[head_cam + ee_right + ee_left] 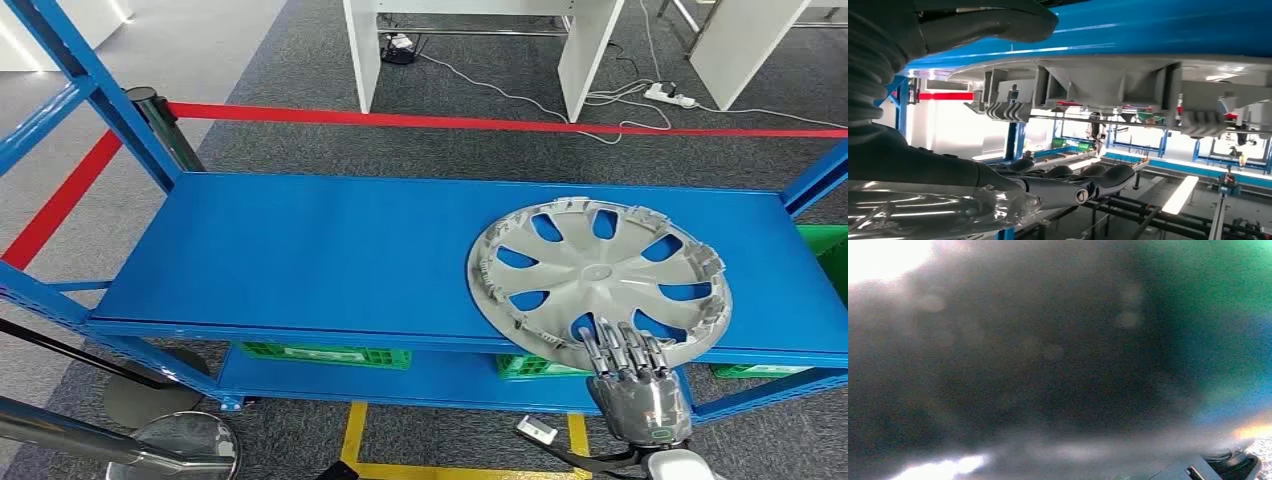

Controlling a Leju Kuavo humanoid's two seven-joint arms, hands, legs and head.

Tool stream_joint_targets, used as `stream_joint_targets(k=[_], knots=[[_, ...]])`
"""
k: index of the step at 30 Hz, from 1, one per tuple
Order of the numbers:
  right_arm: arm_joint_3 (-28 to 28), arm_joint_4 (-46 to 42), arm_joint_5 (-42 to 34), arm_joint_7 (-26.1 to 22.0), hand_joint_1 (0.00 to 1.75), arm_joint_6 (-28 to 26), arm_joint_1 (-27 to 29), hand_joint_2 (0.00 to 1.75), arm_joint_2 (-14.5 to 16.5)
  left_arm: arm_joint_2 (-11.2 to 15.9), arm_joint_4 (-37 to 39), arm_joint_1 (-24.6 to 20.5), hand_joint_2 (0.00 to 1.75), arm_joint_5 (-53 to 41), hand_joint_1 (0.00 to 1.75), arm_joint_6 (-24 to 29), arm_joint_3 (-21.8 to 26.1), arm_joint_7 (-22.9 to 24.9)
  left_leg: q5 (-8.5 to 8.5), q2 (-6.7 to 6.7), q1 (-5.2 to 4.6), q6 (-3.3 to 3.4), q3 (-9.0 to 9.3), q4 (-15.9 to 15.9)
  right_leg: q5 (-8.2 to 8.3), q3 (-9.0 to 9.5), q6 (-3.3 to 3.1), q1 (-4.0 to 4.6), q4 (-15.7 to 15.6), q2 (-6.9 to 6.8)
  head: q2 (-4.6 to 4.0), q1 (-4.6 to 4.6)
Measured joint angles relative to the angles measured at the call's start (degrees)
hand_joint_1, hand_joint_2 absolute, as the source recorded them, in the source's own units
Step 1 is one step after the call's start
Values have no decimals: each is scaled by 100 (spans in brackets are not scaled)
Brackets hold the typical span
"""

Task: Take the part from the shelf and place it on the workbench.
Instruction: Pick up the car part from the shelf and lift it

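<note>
Your right hand (636, 385) reaches the near rim of the hubcap (600, 276), fingers spread above, thumb beneath, not yet clamped (the left hand's state can't be told). The part lies flat on the blue shelf (300, 250), overhanging its front edge. Close firmly on the rim before lifting.

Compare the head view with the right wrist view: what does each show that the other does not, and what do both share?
Head view alone: the silver plastic wheel cover's full spoked face, the blue metal shelf's whole top, the red barrier tape and green crates below.

Right wrist view alone: the clips around the cover's rim, seen from the side, and the thick grey thumb.

Both: the right robot hand reaching the cover's near edge at the shelf front; the grasp is not closed.
</note>
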Motion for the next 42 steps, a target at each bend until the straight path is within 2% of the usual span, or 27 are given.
stream_joint_targets(k=[17,24,28,30,32,34,36,41,42], knots=[[-463,107,-1,-256,0,1,25,175,226,-2,0,0,0,0,0,0,-3,18,0,0,0,0,0,0,0,0,0,0,0,0,0,-1],[-650,237,-1,-513,3,33,29,175,371,-4,0,-2,0,3,0,10,-7,24,0,0,0,0,0,0,0,0,0,0,0,0,0,-1],[-727,282,-2,-623,35,135,33,175,429,-5,0,-7,0,14,0,11,-10,24,0,0,0,0,0,0,0,0,0,0,0,0,0,-1],[-750,291,-2,-646,35,188,36,175,443,-7,0,-9,0,26,0,11,-10,24,0,0,0,0,0,0,0,0,0,0,0,0,0,0],[-759,296,-2,-655,93,213,38,175,452,-7,0,-10,0,31,0,10,-10,24,0,0,0,0,0,0,0,0,0,0,0,0,0,-1],[-770,304,-2,-661,163,221,40,175,464,-8,0,-11,0,32,0,10,-10,23,0,0,0,0,0,0,0,0,0,0,0,0,0,-1],[-781,313,-2,-667,175,244,42,175,473,-9,0,-12,0,33,0,11,-13,11,0,0,0,0,0,0,0,0,0,0,0,0,0,0],[-788,284,-2,-698,175,317,44,175,476,-14,0,-15,0,31,0,54,-41,-139,0,0,0,0,3,0,0,1,0,0,0,-1,0,0],[-788,266,-2,-698,175,325,48,175,476,-15,0,-15,44,31,0,69,-46,-176,0,0,0,0,3,0,0,1,0,0,0,-1,0,-1]])
